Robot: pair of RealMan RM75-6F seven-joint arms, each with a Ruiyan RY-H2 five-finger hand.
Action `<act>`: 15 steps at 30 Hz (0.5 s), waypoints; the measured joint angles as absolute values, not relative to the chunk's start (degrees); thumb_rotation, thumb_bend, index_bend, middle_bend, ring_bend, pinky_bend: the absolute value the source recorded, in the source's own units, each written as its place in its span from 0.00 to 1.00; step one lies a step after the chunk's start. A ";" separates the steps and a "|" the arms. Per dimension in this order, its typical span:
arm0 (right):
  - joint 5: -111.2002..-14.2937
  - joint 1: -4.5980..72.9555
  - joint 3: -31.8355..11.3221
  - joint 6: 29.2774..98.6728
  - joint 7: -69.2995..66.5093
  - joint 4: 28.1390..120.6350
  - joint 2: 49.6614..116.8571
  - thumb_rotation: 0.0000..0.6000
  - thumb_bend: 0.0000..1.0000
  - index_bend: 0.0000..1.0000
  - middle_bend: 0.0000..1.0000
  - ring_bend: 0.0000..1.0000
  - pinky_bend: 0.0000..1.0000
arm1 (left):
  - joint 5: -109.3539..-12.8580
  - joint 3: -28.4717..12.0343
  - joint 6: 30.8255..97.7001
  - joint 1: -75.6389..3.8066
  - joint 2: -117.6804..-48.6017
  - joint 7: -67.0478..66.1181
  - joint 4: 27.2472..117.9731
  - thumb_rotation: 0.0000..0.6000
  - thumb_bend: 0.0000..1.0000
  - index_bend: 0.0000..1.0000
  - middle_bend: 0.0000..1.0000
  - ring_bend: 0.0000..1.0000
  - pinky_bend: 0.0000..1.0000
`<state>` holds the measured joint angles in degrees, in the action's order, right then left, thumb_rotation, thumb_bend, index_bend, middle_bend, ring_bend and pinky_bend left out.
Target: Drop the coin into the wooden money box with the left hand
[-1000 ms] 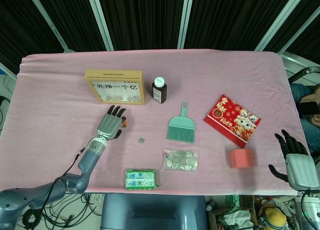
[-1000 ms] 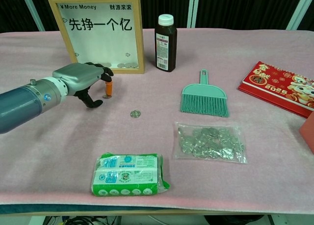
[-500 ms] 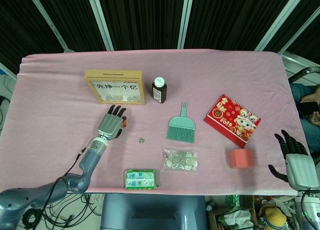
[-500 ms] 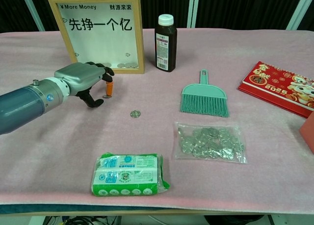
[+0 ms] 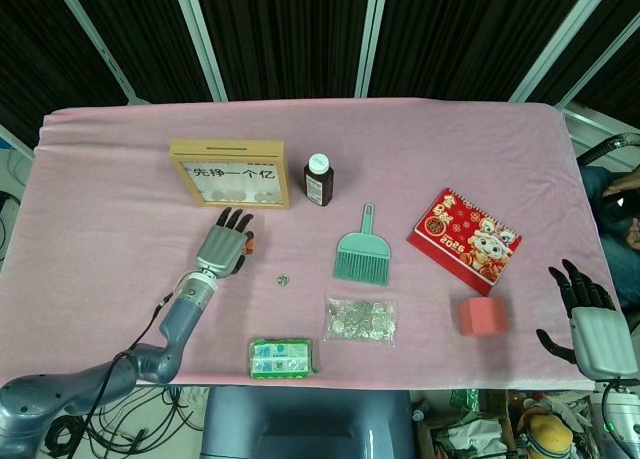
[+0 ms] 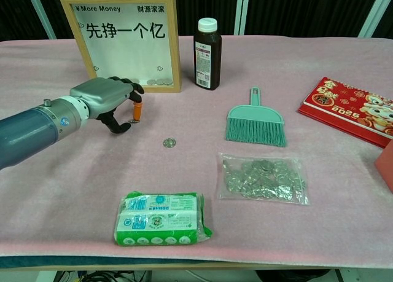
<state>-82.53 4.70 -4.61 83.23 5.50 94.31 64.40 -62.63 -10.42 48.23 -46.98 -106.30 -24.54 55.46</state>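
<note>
One coin [image 5: 284, 278] [image 6: 168, 143] lies in the open on the pink cloth, and another is at my left hand's orange fingertip, in front of the wooden money box [image 5: 230, 174] [image 6: 126, 39], which stands upright with several coins showing behind its window. My left hand [image 5: 222, 247] [image 6: 104, 101] hovers just left of the coin in the open and just in front of the box, fingers apart and bent downward, holding nothing. My right hand [image 5: 590, 324] hovers at the table's near right corner, fingers spread and empty; the chest view does not show it.
A brown bottle [image 5: 318, 180] [image 6: 207, 53] stands right of the box. A teal brush [image 5: 362, 251], a clear bag of coins [image 5: 360, 320], a green packet [image 5: 281, 357], a red calendar [image 5: 466, 239] and a pink block [image 5: 482, 315] lie around.
My left hand has crept slightly forward toward the money box. The coin in the open and the right hand have not moved.
</note>
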 measured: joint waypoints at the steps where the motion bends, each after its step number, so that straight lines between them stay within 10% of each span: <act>1: -82.53 4.70 -4.61 83.24 5.49 94.32 64.39 1.00 0.14 0.10 0.00 0.09 0.16 | -62.72 -10.43 48.28 -47.01 -106.34 -24.50 55.39 1.00 0.38 0.48 0.10 0.01 0.00; 15: -82.11 4.73 -4.59 82.88 5.51 94.63 64.30 1.00 0.14 0.10 0.00 0.09 0.16 | -64.48 -10.82 49.24 -47.49 -106.66 -23.04 54.65 1.00 0.38 0.44 0.09 0.01 0.00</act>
<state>-82.11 4.73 -4.59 82.88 5.51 94.63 64.30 -64.48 -10.82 49.24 -47.49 -106.66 -23.04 54.65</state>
